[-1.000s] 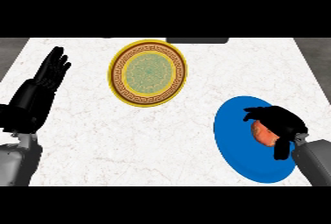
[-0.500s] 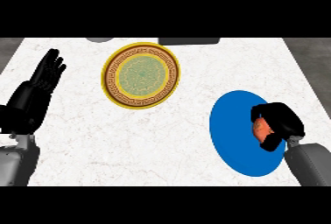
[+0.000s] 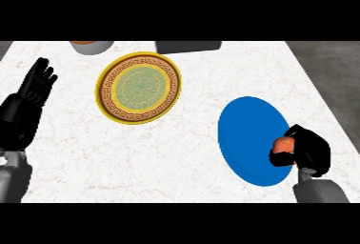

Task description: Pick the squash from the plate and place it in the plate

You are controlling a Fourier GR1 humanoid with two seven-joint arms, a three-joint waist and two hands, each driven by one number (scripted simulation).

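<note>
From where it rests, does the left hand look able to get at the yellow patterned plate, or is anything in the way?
Probably yes. The left hand rests open at the view's left, and only bare counter lies between it and the yellow patterned plate. Actual reach cannot be judged from this view.

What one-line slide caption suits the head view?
Right hand grips squash over blue plate; patterned plate awaits.

The white counter top point(image 3: 175, 152) looks like polished marble with thin grey veins. The round blue plate point(image 3: 246, 128) has a plain, matt, smooth surface. The round yellow plate with green centre point(image 3: 138, 87) looks like glazed ceramic with a brown printed border pattern. The small orange squash point(image 3: 284, 144) looks smooth, and the black right hand point(image 3: 308, 150) looks like matt plastic.
</note>
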